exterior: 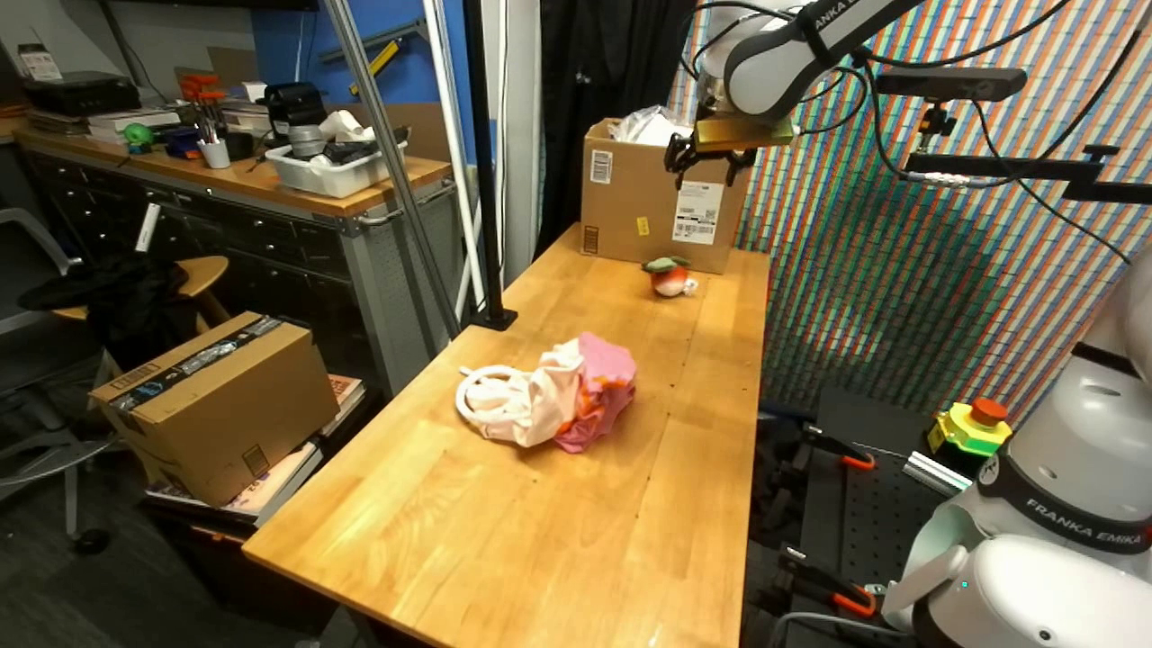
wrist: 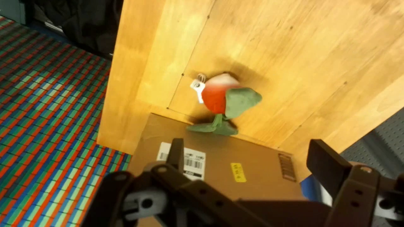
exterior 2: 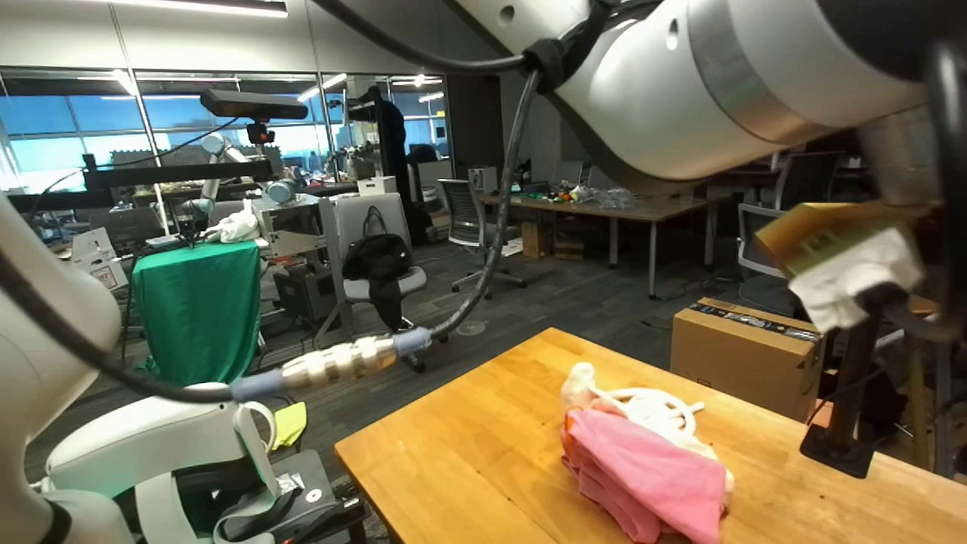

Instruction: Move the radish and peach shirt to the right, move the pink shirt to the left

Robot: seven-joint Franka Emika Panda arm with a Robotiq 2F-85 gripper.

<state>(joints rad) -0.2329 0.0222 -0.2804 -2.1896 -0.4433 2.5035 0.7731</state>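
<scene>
The shipping box (exterior: 621, 202) stands at one end of the wooden counter (exterior: 540, 540), with plastic film (exterior: 652, 124) protruding from its open top. The pincer (exterior: 708, 177) is suspended above counter level; in an exterior view it overlaps the upper part of the box. Its jaws are spread wide, as the wrist view shows. The plush radish (wrist: 215, 101) rests on the counter just beside the foot of the box. Some of its leaves (wrist: 225, 128) overlap the box in the wrist view; contact cannot be determined. A white tag (wrist: 199, 86) is attached to the radish. The pink shirt (exterior 2: 653, 472) and the peach shirt (exterior: 533, 407) lie bunched and touching on the counter, well apart from the box, the pink shirt on the side nearer the box. A white loop (exterior: 462, 398) projects from the peach shirt, away from the box.
</scene>
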